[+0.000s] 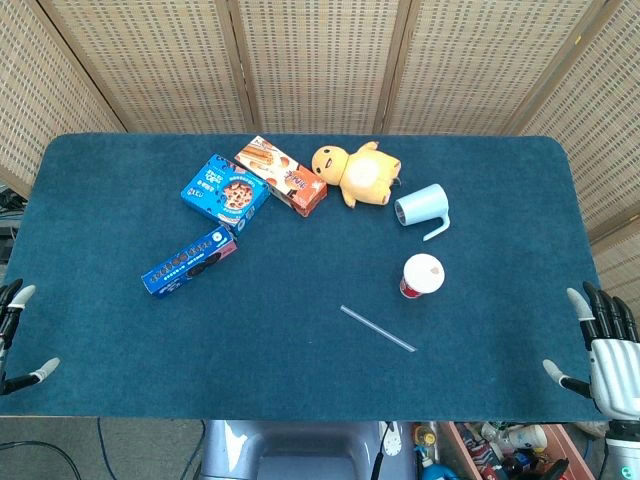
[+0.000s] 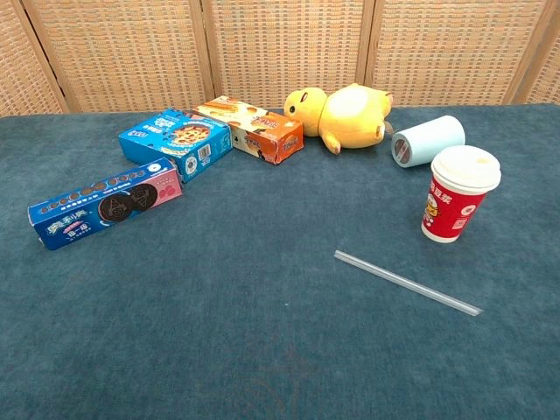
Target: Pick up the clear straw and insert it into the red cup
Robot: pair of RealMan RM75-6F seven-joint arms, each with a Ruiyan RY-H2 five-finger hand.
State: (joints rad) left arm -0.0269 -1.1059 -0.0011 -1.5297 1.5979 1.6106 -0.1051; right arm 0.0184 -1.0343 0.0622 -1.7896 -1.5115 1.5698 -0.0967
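We saw clear straw (image 2: 408,283) flat near red cup (image 2: 458,203) — untouched, left hand (image 1: 14,335), right hand (image 1: 603,345) both spread wide, holding nothing.

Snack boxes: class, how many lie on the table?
3, all left of the plush: long blue cookie box nearest the front, square blue box behind it, orange box beside that. None seems hidden.

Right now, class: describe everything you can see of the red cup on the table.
The red cup stands upright on the blue table, capped with a white lid. It looks like a paper drink cup, red with printed cartoon graphics and tapering toward the base. It sits just nearer than the tipped light-blue mug and just beyond the clear straw, touching neither. No hand touches it; only the table is in contact with it.
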